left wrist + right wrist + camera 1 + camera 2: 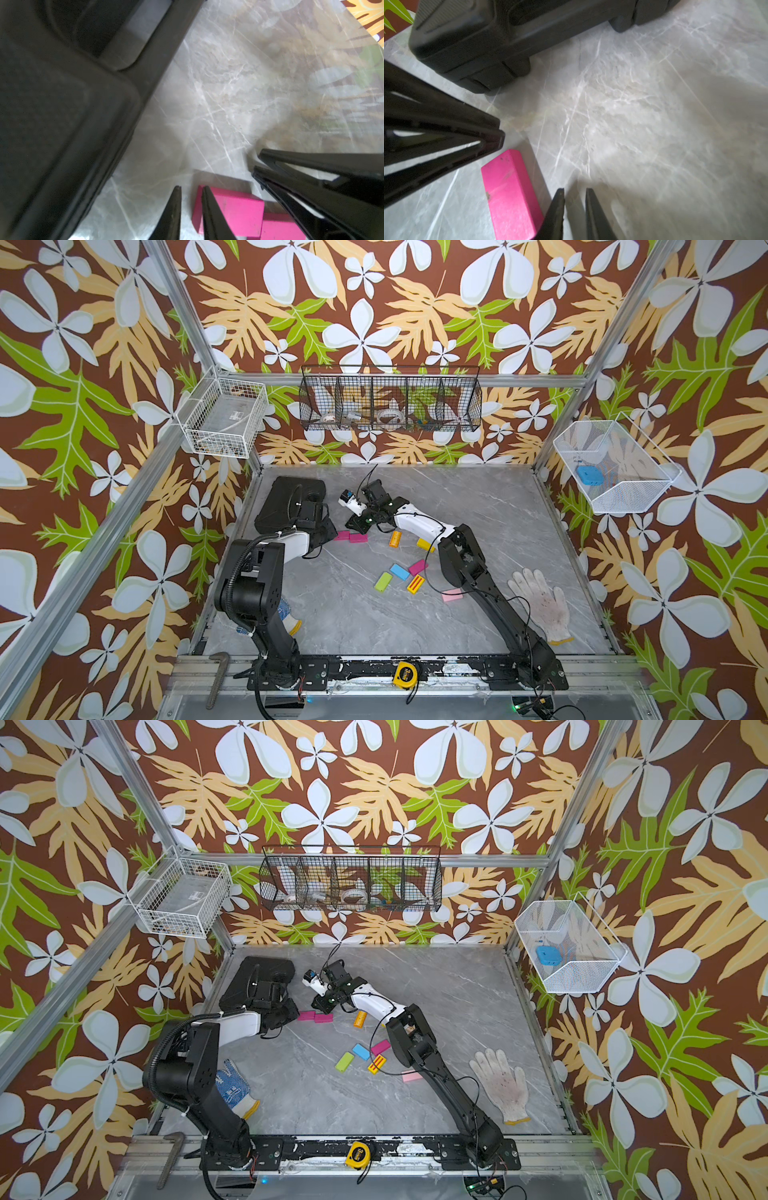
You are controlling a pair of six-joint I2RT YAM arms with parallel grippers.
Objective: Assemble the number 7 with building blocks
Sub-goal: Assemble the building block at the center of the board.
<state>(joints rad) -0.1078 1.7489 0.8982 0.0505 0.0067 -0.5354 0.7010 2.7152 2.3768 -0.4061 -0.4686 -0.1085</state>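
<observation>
at the left of the grey worktop [478, 510], a blue dotted glove [232, 1088] lies by the left arm's base. a black case [286, 493] sits in the far left corner. the left gripper [191, 188] hangs low over the worktop just beside the case, its jaws a narrow slit apart with nothing between them. one of its fingers [208, 207] crosses the end of a magenta block [234, 214]; whether it touches i cannot tell. a second magenta block [280, 226] lies touching the first, and the pair makes a short, slightly stepped row in both top views. the right gripper [574, 190] stands near the left one at the row's other end. it is closed to a thin slit and empty, with one finger just beside the block there.

further right lie an orange block [395, 539] and a yellow block [426, 544], the yellow one partly under the right arm. nearer the front is a loose cluster: a green block [383, 581], a blue block [400, 571], a third magenta block [417, 566] and a striped yellow block [415, 584]. a pink block [452, 595] lies a little apart from these, by the arm. a white glove [540, 605] lies at the far right.
</observation>
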